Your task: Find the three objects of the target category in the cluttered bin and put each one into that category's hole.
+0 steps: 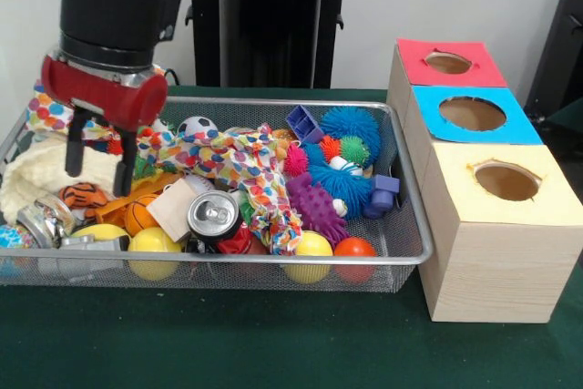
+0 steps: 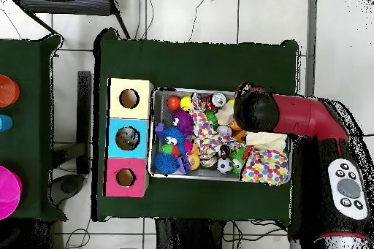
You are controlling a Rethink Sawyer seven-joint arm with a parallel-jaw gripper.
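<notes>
Gripper: you have its fingers apart and empty, hanging over the bin's left end above the tiger-striped ball.
Bin: crowded; balls, soda can, spiky toys all inside.
Boxes: red hole, blue hole, yellow hole on your right; nothing visibly delivered, so judge all three left.

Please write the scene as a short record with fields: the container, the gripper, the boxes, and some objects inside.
container: wire mesh bin on green table, full of toys
gripper: gripper open, empty, over the bin's end far from the boxes
boxes: three wooden boxes with holes beside the bin: red box, blue box, yellow box
objects: soda can, soccer ball, dotted cloth, purple spiky toy, yellow balls
</notes>
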